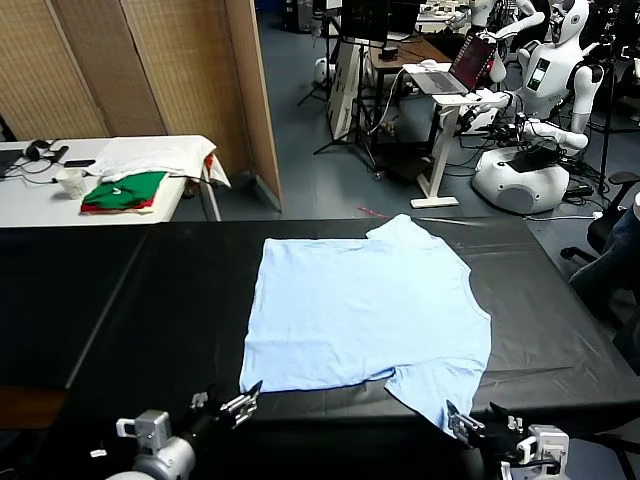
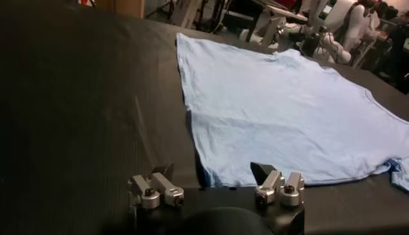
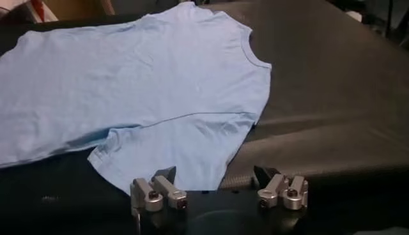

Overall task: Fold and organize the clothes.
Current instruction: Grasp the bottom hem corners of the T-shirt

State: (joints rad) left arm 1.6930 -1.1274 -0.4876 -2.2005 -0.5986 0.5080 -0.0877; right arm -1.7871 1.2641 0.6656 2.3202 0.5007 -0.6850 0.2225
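Note:
The pale blue T-shirt (image 1: 365, 315) lies spread flat on the black table (image 1: 150, 300), hem toward the left and neck toward the right. One sleeve points away from me and the other reaches the near edge. My left gripper (image 1: 228, 403) hovers open at the near edge, just short of the shirt's near hem corner (image 2: 208, 172); its jaws (image 2: 214, 172) hold nothing. My right gripper (image 1: 475, 420) is open too, right at the tip of the near sleeve (image 3: 185, 166), with the sleeve edge just beyond its empty fingers (image 3: 216, 174).
A white side table (image 1: 30, 205) at the back left carries green-and-red folded garments (image 1: 125, 190), a white cloth (image 1: 150, 155) and a cup (image 1: 70, 181). Woven screens (image 1: 150, 70) stand behind it. Other robots (image 1: 545, 90) and a laptop stand (image 1: 450, 80) are beyond the table.

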